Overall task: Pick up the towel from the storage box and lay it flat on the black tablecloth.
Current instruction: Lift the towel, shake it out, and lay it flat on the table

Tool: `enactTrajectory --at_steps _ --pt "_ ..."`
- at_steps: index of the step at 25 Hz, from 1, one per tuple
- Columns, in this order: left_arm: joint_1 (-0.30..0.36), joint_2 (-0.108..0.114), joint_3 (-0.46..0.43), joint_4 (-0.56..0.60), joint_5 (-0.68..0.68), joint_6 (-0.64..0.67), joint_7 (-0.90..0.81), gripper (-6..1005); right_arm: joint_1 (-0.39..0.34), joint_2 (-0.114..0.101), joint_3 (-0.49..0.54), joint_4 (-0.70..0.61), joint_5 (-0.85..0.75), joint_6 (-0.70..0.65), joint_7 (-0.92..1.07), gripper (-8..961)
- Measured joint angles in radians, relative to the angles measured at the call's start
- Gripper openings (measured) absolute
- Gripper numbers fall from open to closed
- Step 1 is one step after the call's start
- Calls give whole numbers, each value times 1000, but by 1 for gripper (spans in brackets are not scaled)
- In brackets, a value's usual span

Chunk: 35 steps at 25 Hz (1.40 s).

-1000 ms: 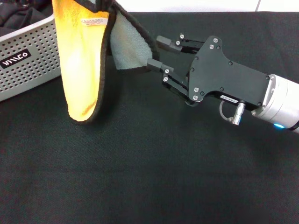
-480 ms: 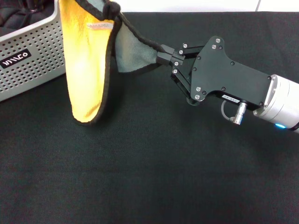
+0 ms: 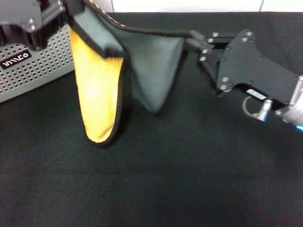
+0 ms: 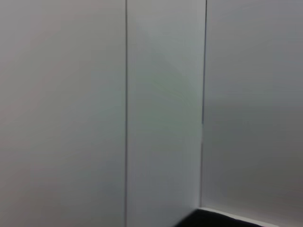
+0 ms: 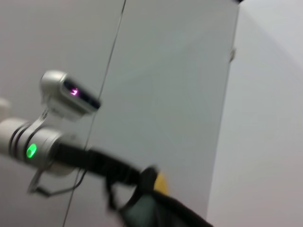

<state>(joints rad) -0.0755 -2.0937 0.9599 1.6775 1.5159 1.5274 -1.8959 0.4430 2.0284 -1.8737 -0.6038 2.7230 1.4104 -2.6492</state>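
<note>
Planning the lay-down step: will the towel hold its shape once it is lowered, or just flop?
Probably floppy: the towel sags in folds between the left gripper and right gripper. It looks light. The hanging yellow end would likely crumple on the black tablecloth first.

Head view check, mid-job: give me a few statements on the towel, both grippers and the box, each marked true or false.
1. The grey-green and yellow-orange fleece towel hangs in the air, stretched between the left gripper and the right gripper. True.
2. The towel lies flat on the large black woven tablecloth. False: it hangs folded above the cloth, with its yellow-orange face toward the camera on the left.
3. The right gripper's fingers are shut on the towel's black stitched edge. True.
4. The light grey perforated plastic storage box stands at the right of the view. False: it stands at the far left.
5. The towel is inside the box. False: it is out, held over the tablecloth.
</note>
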Motion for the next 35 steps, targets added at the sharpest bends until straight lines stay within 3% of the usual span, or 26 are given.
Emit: enactTrajectory --at_steps 6,10,15,23,35 --pt "-6 0 13 -153 36 73 57 34 -24 -6 93 -22 -6 75 31 6" --pt "-31 0 46 -265 53 90 85 35 5 -17 110 -67 -49 45 68 6" --pt "-56 -1 84 -355 71 95 126 34 28 -12 201 -160 -178 -18 147 6" --pt "-73 -1 117 -431 66 100 183 34 17 -13 289 -308 -305 -102 236 6" --pt "-149 -1 143 -566 67 100 207 32 85 -17 410 -379 -426 -118 353 6"
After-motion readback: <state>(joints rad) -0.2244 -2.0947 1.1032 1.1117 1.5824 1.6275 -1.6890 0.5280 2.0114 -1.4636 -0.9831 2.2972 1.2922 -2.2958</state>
